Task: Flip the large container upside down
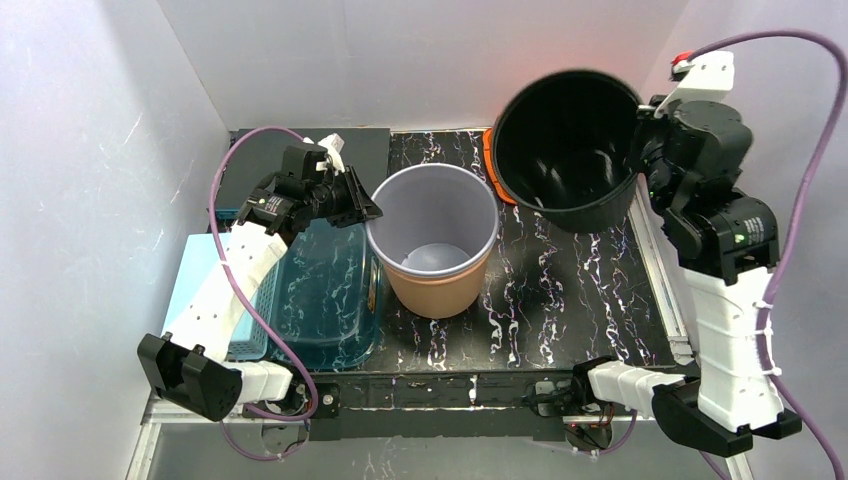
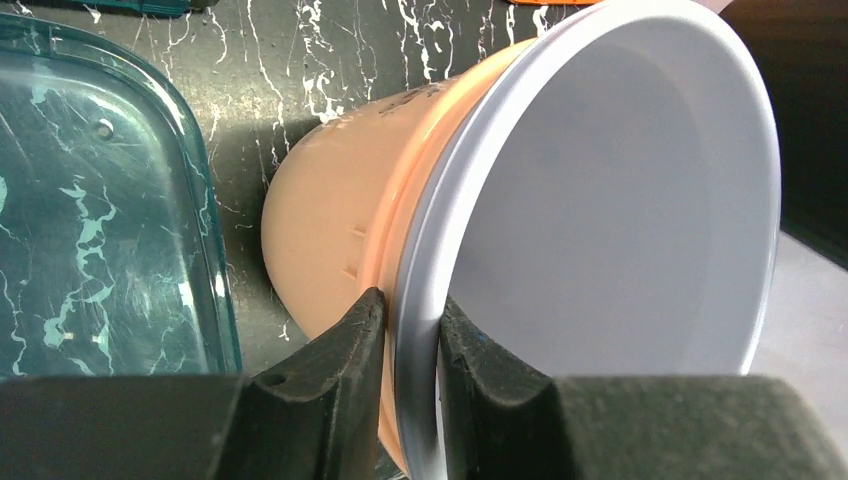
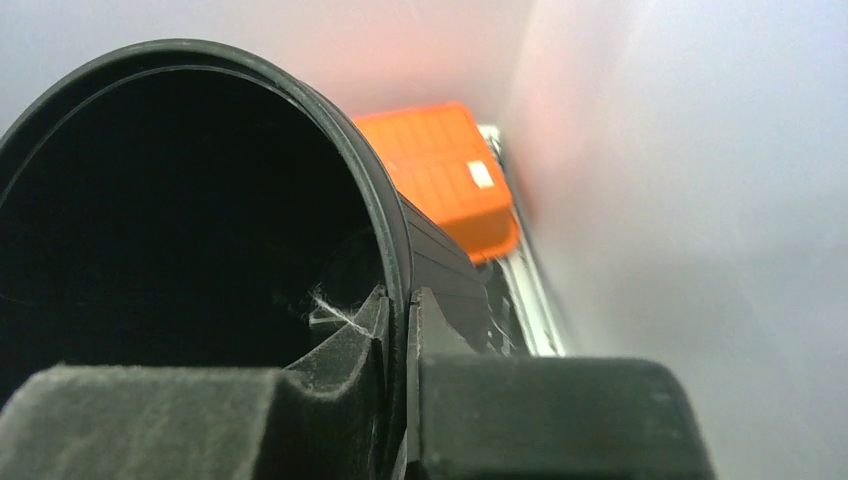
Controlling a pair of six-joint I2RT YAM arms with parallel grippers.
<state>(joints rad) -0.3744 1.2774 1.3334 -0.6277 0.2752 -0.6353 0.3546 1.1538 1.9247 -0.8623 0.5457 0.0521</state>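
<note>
The large black container (image 1: 565,150) is held off the table at the back right, tilted with its mouth facing up and toward the camera. My right gripper (image 1: 640,152) is shut on its right rim. In the right wrist view (image 3: 408,310) one finger is inside the black wall (image 3: 150,200) and one outside. A peach container with a grey inner container (image 1: 432,245) stands upright mid-table. My left gripper (image 1: 368,205) is shut on its left rim, as the left wrist view (image 2: 412,320) shows, with the rim (image 2: 420,300) between the fingers.
A clear teal tub (image 1: 325,290) lies left of the peach container, also in the left wrist view (image 2: 80,220). A light blue basket (image 1: 215,290) sits further left. An orange box (image 1: 490,160) is behind the black container, seen in the right wrist view (image 3: 440,170). White walls enclose the table.
</note>
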